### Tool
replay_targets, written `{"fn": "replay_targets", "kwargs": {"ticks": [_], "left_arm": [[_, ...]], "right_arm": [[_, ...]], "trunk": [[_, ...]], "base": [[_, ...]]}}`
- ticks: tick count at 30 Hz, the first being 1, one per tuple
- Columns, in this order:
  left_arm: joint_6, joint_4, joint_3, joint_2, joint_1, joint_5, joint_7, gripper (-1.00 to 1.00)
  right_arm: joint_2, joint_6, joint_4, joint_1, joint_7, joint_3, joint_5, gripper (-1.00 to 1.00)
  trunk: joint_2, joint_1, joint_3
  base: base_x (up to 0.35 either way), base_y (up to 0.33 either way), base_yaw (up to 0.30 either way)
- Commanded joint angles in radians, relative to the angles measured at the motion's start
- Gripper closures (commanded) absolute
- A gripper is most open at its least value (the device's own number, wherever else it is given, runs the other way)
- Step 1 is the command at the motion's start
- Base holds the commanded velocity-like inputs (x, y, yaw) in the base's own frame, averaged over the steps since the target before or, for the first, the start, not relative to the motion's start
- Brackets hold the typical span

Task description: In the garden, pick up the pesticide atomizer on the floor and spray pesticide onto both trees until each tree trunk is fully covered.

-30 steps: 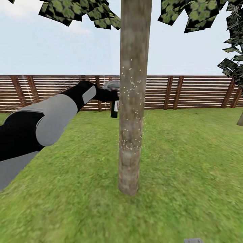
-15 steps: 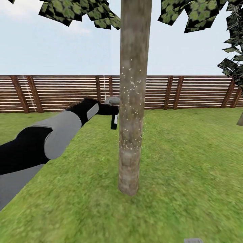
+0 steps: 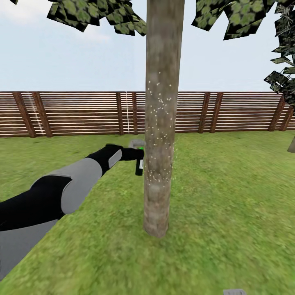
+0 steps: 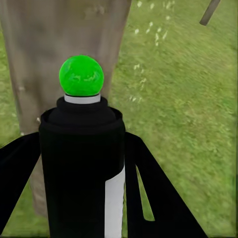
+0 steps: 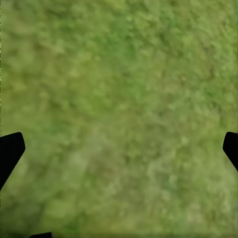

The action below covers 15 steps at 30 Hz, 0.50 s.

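Observation:
A thick grey-brown tree trunk rises at the middle of the head view, dotted with white specks from about fence height down to its lower part. My left gripper is shut on the pesticide atomizer, held upright just left of the trunk and close to it. In the left wrist view the black bottle with its green spot sits between my black fingers, facing the trunk. The right gripper is open over grass.
A brown slatted fence bounds the lawn behind the tree. Dark foliage of another tree hangs at the right edge, with a trunk base beside it. A small grey object lies at the bottom edge.
My left arm has come down with the atomizer beside the trunk, from fence height to lower against the grass. The camera and tree have not shifted.

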Motion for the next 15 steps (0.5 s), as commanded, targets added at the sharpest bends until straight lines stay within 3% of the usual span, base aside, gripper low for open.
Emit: {"fn": "replay_targets", "kwargs": {"ticks": [1, 11, 15], "left_arm": [[-0.002, 0.000, 0.003, 0.000, 0.009, 0.002, 0.000, 1.00], [-0.038, 0.000, 0.003, 0.000, 0.095, 0.001, 0.000, 1.00], [-0.186, 0.000, 0.005, 0.000, 0.170, 0.001, 0.002, 1.00]], "right_arm": [[0.000, 0.000, 0.000, 0.000, 0.000, 0.000, 0.000, -1.00], [0.000, 0.000, 0.000, 0.000, 0.000, 0.000, 0.000, -1.00], [0.000, 0.000, 0.000, 0.000, 0.000, 0.000, 0.000, -1.00]], "trunk": [[0.000, 0.000, 0.000], [0.000, 0.000, 0.000], [0.000, 0.000, 0.000]], "base": [[0.000, 0.000, 0.000], [0.000, 0.000, 0.000], [0.000, 0.000, 0.000]]}}
